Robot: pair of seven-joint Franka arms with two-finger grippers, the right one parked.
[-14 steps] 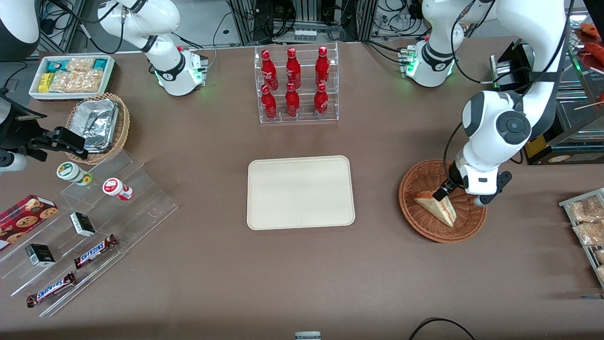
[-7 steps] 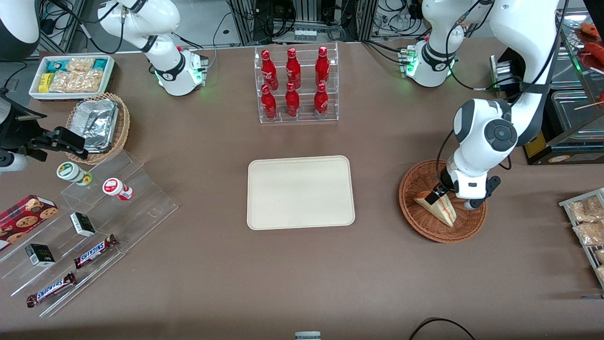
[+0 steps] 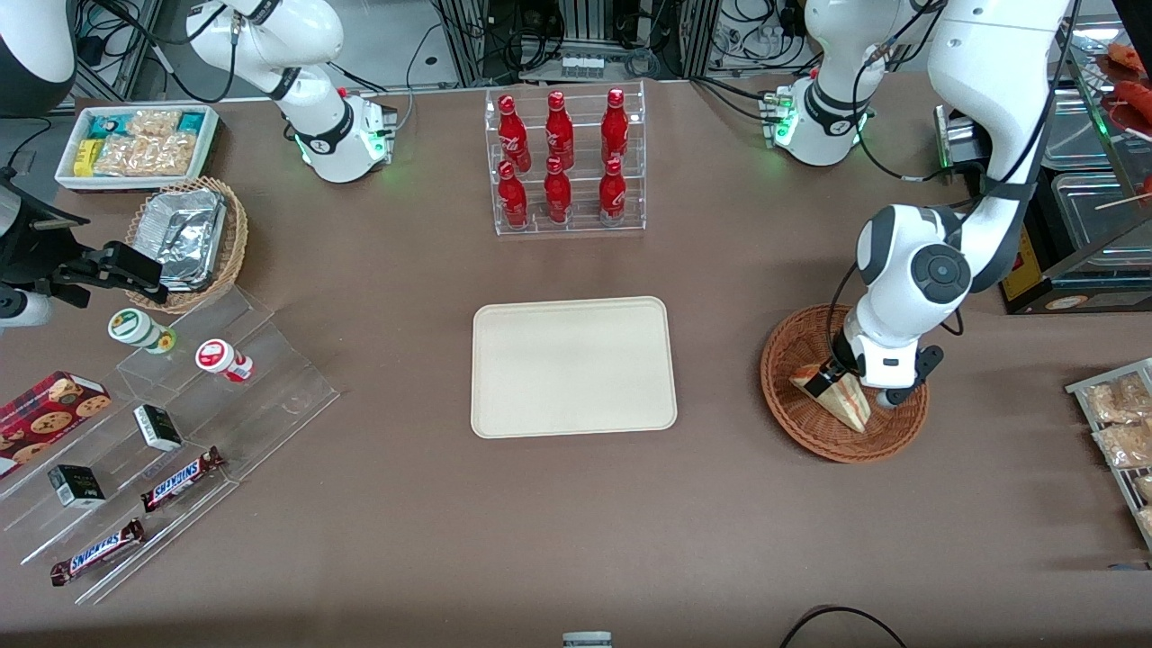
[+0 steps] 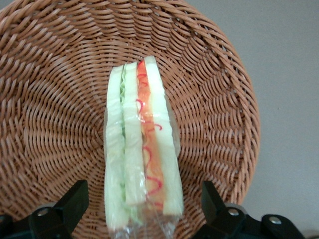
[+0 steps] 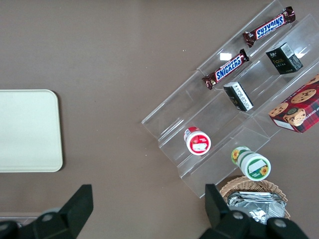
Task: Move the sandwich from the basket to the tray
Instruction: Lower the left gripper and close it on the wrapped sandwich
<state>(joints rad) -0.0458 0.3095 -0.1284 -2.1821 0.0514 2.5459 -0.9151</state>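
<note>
The sandwich (image 3: 841, 400) (image 4: 142, 149), a clear-wrapped wedge of white bread with orange and green filling, lies in the round reddish-brown wicker basket (image 3: 792, 409) (image 4: 50, 99) toward the working arm's end of the table. My gripper (image 3: 832, 378) (image 4: 144, 206) is above the basket, open, with one black finger on each side of the sandwich's wide end and a gap between each finger and the bread. The cream tray (image 3: 573, 366) (image 5: 27, 130) lies flat at the table's middle.
A clear rack of red bottles (image 3: 564, 162) stands farther from the front camera than the tray. Toward the parked arm's end are a tan basket with foil containers (image 3: 187, 241), a white snack bin (image 3: 135, 144) and clear steps with candy bars (image 3: 180, 423). Snack packets (image 3: 1120, 423) lie near the basket.
The arm has come lower over the basket, bringing the gripper's fingers down toward the sandwich's wide end. The sandwich has not moved.
</note>
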